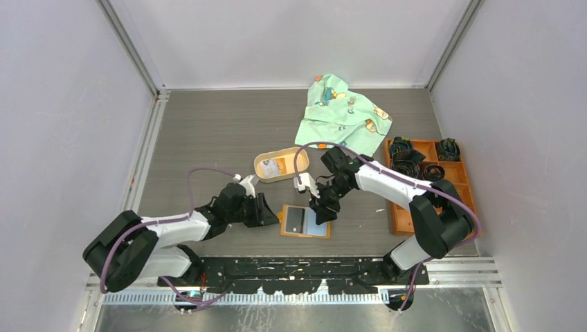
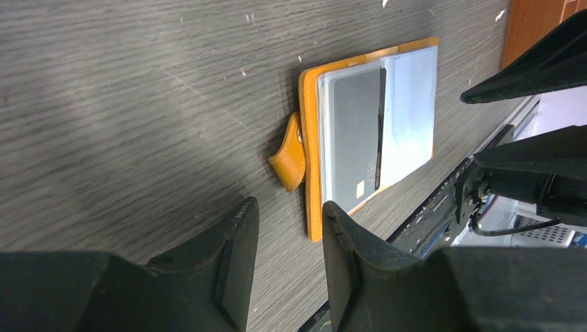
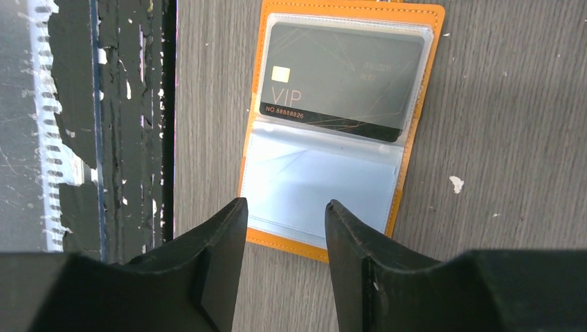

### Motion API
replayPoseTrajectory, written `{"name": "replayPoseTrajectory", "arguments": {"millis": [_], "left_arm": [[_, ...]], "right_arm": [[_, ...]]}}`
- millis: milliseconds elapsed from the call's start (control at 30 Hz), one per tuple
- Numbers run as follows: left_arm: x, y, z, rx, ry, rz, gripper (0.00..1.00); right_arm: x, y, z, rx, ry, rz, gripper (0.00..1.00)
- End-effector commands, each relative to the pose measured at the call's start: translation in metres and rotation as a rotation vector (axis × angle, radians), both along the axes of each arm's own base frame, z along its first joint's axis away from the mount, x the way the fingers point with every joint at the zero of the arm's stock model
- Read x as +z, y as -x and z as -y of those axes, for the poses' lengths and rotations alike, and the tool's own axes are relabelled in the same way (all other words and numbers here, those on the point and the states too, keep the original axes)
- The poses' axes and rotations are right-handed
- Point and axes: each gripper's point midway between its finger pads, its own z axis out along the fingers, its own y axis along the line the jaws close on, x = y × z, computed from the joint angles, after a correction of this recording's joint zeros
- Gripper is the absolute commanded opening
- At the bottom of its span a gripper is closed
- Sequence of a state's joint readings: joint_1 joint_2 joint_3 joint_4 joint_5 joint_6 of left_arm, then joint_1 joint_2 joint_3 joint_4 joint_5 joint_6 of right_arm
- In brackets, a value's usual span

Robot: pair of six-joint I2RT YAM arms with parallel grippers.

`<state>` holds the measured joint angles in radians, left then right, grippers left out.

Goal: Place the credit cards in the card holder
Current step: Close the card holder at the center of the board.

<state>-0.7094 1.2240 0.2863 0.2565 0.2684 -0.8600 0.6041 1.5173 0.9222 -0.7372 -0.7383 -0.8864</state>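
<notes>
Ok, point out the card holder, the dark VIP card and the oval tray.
card holder (image 3: 318,187), right wrist view, on its empty clear sleeve.
dark VIP card (image 3: 342,79), right wrist view, on the card's middle.
oval tray (image 1: 289,166), top external view, on its bare floor.

Walls (image 1: 291,34): plain pale panels, left, back, right.
Frame posts (image 1: 131,48): aluminium, running up at both back corners.
Tabletop (image 1: 208,138): dark grey wood grain, few white specks.
Near edge: black perforated plate (image 1: 311,266).
Light: even, soft shadows.
</notes>
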Motion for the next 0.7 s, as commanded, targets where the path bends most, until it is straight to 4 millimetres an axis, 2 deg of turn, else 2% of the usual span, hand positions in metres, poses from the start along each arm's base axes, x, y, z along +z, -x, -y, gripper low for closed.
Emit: {"name": "replayPoseTrajectory", "arguments": {"millis": [0,167,300,367,467,533,667], "left_arm": [[0.015,-0.011,0.018,-0.040,0.071,0.018,0.41],[0.007,-0.017,0.022,-0.021,0.074,-0.022,0.41],[-0.005,-0.019,0.018,0.000,0.036,-0.053,0.36],[-0.009,-0.021,0.017,0.003,0.022,-0.061,0.31],[-0.013,-0.022,0.017,0.000,0.006,-0.064,0.18],[-0.014,-0.024,0.018,-0.004,0.000,-0.065,0.14],[-0.014,-0.027,0.023,-0.029,0.012,-0.060,0.00]], "right_arm": [[0.010,-0.003,-0.002,0.041,-0.027,0.064,0.50],[0.008,0.000,-0.001,0.069,-0.019,0.079,0.50],[0.003,0.006,0.002,0.126,-0.001,0.106,0.50],[0.001,0.008,0.004,0.151,0.006,0.119,0.50],[-0.001,0.009,0.005,0.169,0.014,0.127,0.50],[-0.001,0.010,0.006,0.175,0.016,0.130,0.50],[-0.002,0.010,0.009,0.188,0.023,0.143,0.50]]}}
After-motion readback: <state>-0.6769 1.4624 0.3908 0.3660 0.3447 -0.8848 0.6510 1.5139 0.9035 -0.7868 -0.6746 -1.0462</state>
